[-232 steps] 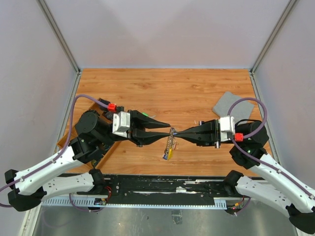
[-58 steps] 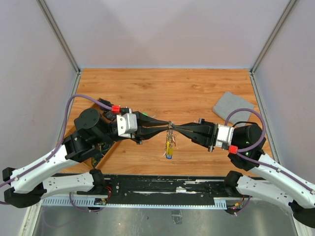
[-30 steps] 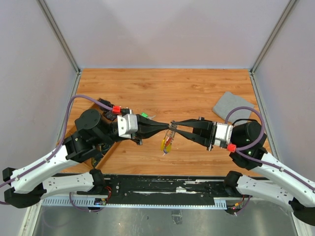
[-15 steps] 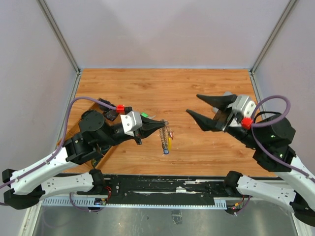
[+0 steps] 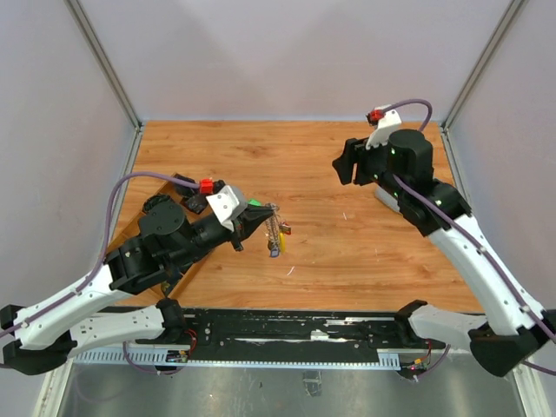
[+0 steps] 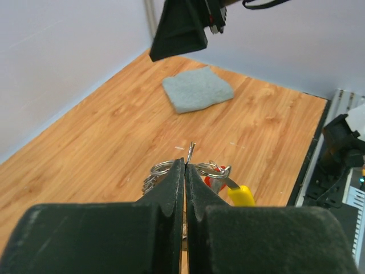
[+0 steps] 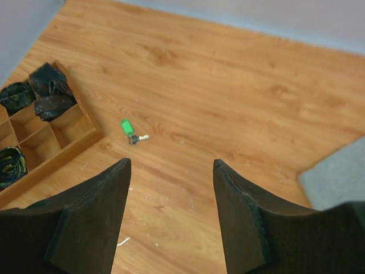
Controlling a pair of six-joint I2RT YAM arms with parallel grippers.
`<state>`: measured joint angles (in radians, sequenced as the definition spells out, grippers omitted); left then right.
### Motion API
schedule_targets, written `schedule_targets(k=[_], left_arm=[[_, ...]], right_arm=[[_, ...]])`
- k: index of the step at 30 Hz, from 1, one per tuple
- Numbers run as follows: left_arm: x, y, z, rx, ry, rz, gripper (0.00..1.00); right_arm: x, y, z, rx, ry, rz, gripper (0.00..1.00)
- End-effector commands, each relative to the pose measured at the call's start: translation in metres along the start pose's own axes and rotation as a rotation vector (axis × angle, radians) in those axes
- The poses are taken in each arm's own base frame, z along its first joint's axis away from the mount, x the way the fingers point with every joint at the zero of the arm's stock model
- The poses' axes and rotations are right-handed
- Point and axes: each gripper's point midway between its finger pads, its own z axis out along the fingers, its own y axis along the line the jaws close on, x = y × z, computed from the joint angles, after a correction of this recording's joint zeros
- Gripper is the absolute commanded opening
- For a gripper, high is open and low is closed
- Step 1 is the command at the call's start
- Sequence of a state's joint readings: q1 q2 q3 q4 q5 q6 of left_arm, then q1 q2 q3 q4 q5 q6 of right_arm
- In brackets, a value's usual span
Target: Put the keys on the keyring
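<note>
Over the left half of a wooden table (image 5: pixel 347 252), the left gripper (image 5: pixel 263 219) hangs above the surface with its jaws pressed tight on the keyring (image 5: pixel 276 228). The ring is lifted clear of the wood, and its keys (image 5: pixel 277 242) dangle below the fingertips in a small bunch. From above, a yellow head and a bluish tip can be made out.

The left wrist camera shows the two black fingers (image 6: pixel 171 188) closed together with almost no gap. Silver loops of the keyring (image 6: pixel 161 169) curl out on either side of them. A red key head (image 6: pixel 212 182) and a yellow one (image 6: pixel 243 196) sit just right of the tips. A thin metal sliver (image 6: pixel 191 152) stands up between the tips. It may be a key blade, though it is too small to tell.

The right gripper (image 5: pixel 345 162) is raised high over the far right of the table, well apart from the left one. Its jaws stand wide, and nothing is between them. In the right wrist view, the right gripper (image 7: pixel 171 171) looks down on bare wood.

A green key (image 7: pixel 129 131) lies loose on the table, apart from the ring. Beside it at the left is a wooden tray (image 7: pixel 74 149) with dark items in some compartments. A grey cloth (image 7: pixel 336 171) lies flat on the table's right side.
</note>
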<state>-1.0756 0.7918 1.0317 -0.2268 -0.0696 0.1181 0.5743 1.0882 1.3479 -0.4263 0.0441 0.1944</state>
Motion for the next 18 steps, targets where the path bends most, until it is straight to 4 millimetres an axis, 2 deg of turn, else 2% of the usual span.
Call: schedule_targets(k=[1,5,8,12,17,18], left_arm=[[-0.006,0.028,-0.012,-0.131,-0.007,-0.049,0.0],[-0.011,0.045,-0.02,-0.197,-0.004,-0.067,0.01],[-0.021,0.052,-0.027,-0.232,-0.013,-0.064,0.01],[-0.037,0.061,-0.036,-0.275,-0.031,-0.052,0.0],[-0.054,0.069,-0.049,-0.314,-0.048,-0.04,0.01],[-0.056,0.072,-0.052,-0.328,-0.05,-0.041,0.01]], right_arm=[[0.055,0.004,0.035,-0.053,0.216,0.192,0.62],[0.098,0.009,0.081,-0.087,0.343,0.19,0.62],[0.128,0.019,0.115,-0.112,0.431,0.158,0.62],[0.16,0.042,0.155,-0.158,0.527,0.107,0.62],[0.201,0.07,0.195,-0.198,0.629,0.054,0.62],[0.202,0.077,0.2,-0.21,0.63,0.043,0.61]])
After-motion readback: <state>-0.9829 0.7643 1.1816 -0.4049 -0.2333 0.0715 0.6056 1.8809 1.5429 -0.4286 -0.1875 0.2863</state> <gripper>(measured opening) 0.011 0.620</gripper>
